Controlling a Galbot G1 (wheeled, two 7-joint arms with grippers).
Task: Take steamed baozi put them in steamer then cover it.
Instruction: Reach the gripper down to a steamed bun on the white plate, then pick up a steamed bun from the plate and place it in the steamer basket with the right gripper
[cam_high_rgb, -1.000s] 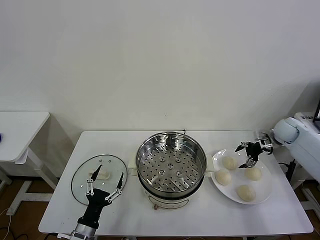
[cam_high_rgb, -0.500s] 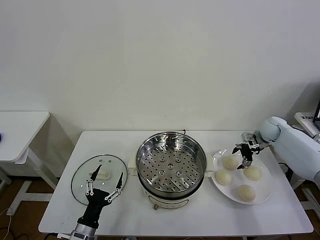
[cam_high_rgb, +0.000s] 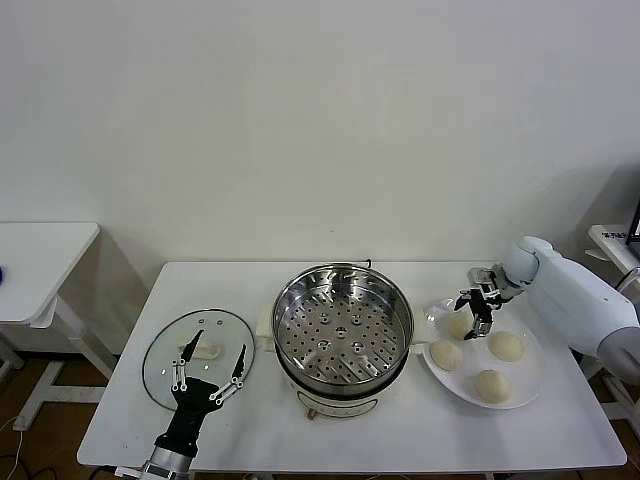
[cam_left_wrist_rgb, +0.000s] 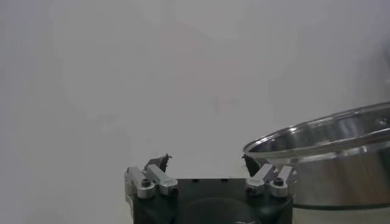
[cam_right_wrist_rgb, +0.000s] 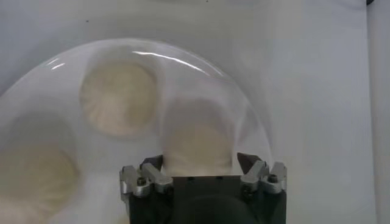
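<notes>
The right gripper (cam_high_rgb: 471, 307) is positioned with jaws apart astride a bun (cam_right_wrist_rgb: 196, 143) on the plate (cam_high_rgb: 530, 375). The left gripper (cam_high_rgb: 209, 370) is parked, spread wide, beside the lid (cam_high_rgb: 160, 350).

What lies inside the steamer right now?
Nothing: the steamer shows only its bare perforated floor. All four baozi sit on the plate. Whatever lies below the floor is hidden.

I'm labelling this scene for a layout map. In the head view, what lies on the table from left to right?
Glass cover with the left gripper over its near edge → steamer → white plate of baozi, right gripper at its far-left bun.
</notes>
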